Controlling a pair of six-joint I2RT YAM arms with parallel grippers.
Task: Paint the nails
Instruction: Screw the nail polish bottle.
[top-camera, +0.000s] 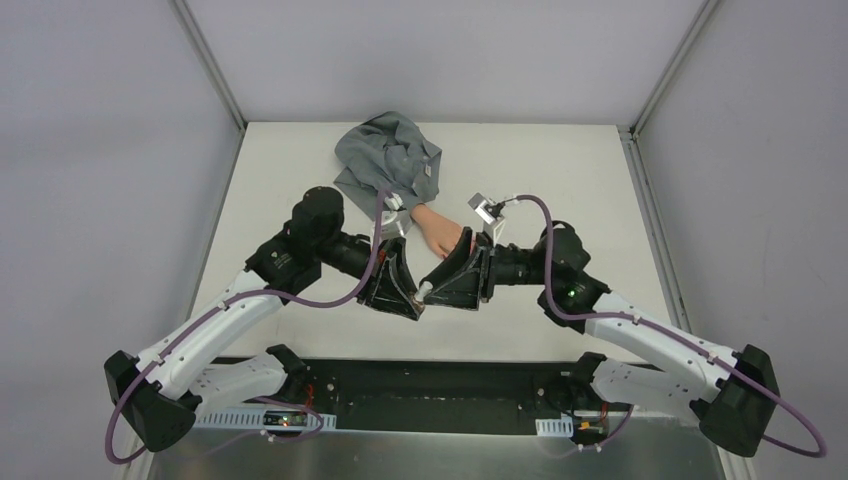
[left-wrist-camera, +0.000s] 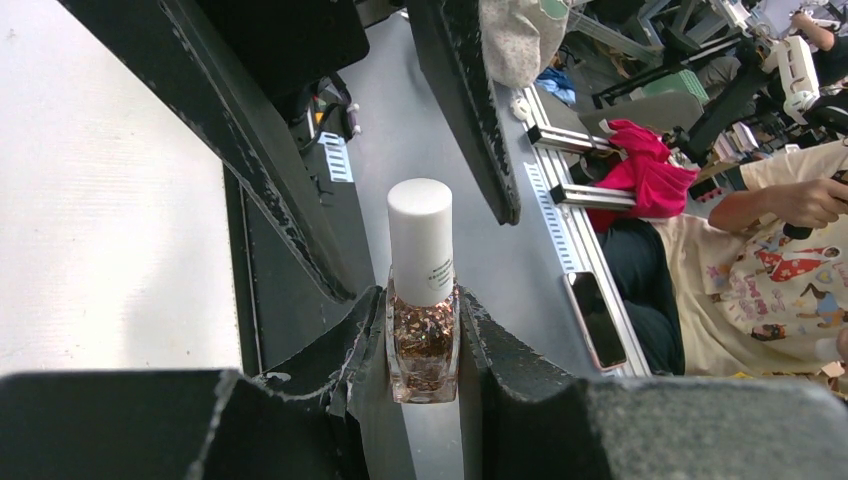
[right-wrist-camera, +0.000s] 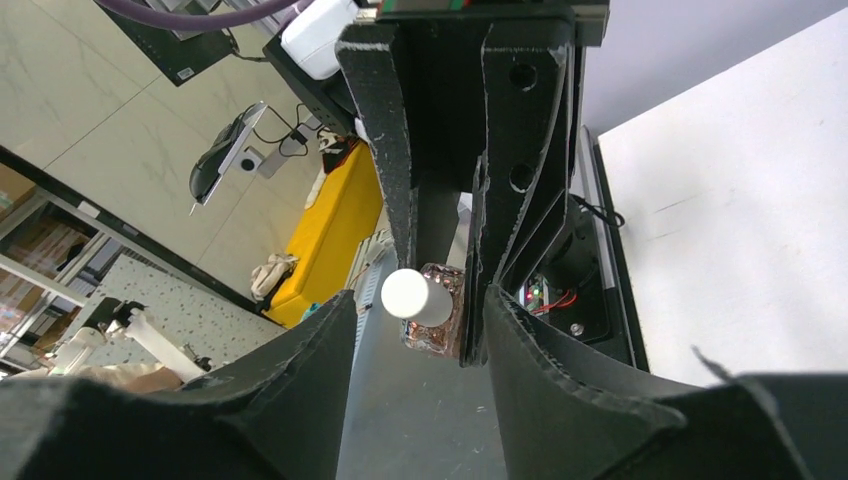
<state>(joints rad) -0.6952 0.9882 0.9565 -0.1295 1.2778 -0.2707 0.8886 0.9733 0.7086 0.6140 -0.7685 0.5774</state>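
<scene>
A peach fake hand (top-camera: 437, 230) with a grey sleeve (top-camera: 390, 160) lies on the white table (top-camera: 560, 180). Its nails are hidden behind the grippers. My left gripper (top-camera: 412, 303) is shut on a small glass polish bottle (left-wrist-camera: 423, 345) of coppery glitter with a white cap (left-wrist-camera: 420, 240), held above the table's front part. My right gripper (top-camera: 438, 280) faces it, open. In the right wrist view the cap (right-wrist-camera: 418, 296) points at me and lies between my right gripper's (right-wrist-camera: 420, 310) spread fingertips, not touching them.
The two grippers meet tip to tip just in front of the fake hand. A black rail (top-camera: 420, 390) runs along the table's near edge. Grey walls and metal posts (top-camera: 215, 70) enclose the table.
</scene>
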